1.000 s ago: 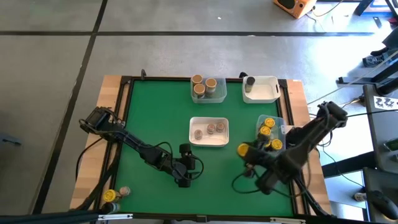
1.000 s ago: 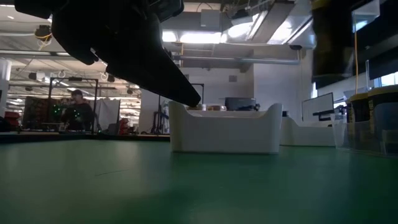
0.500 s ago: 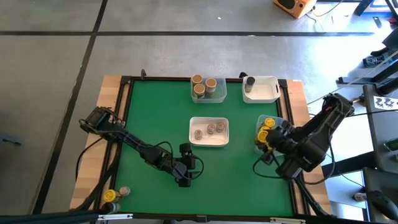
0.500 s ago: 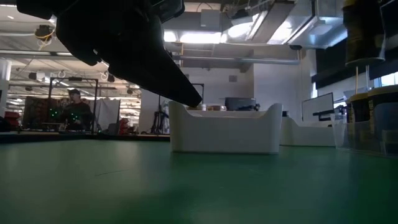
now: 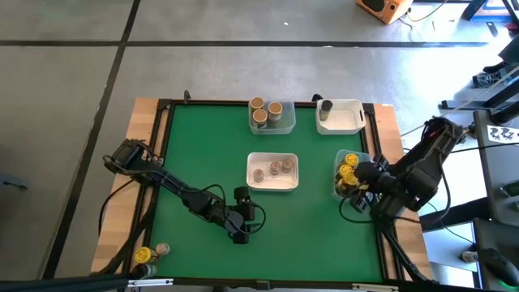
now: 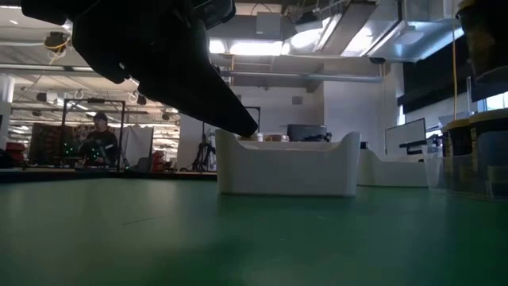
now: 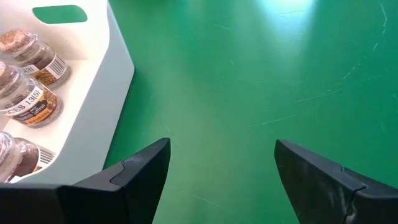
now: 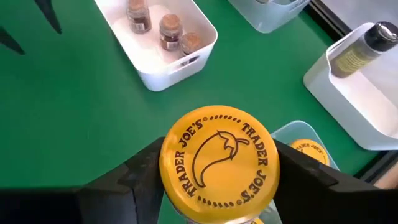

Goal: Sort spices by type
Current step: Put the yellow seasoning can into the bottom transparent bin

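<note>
My right gripper (image 8: 219, 171) is shut on a spice jar with a yellow lid (image 8: 217, 155) and hangs over the clear tray (image 5: 362, 158) at the table's right edge. More yellow-lidded jars (image 5: 347, 166) stand in that tray. In the low view the held jar (image 6: 482, 36) shows high at the right. My left gripper (image 7: 222, 146) stands open above the green mat, just near of the white centre tray (image 5: 272, 185), with nothing between its fingers (image 5: 247, 209). That tray holds cork-topped jars (image 7: 28, 53). My right gripper pinches the jar between its two fingers (image 8: 140, 174), one on each side of the body just under the yellow lid (image 8: 180, 186). The fingers slant down from the table's right side. The jar is lifted clear, lid up, above the clear tray.
A clear tray with tan-lidded jars (image 5: 272, 115) and a white tray (image 5: 349, 122) with one dark-lidded jar (image 5: 327, 106) stand at the far edge. Two loose jars (image 5: 151, 252) sit at the near left corner. Bare mat lies left of the centre tray.
My right gripper has carried the yellow-lidded jar up and toward the table's right edge, from high over the mat to above the clear tray, rolling its wrist on the way. The jar stays held throughout.
</note>
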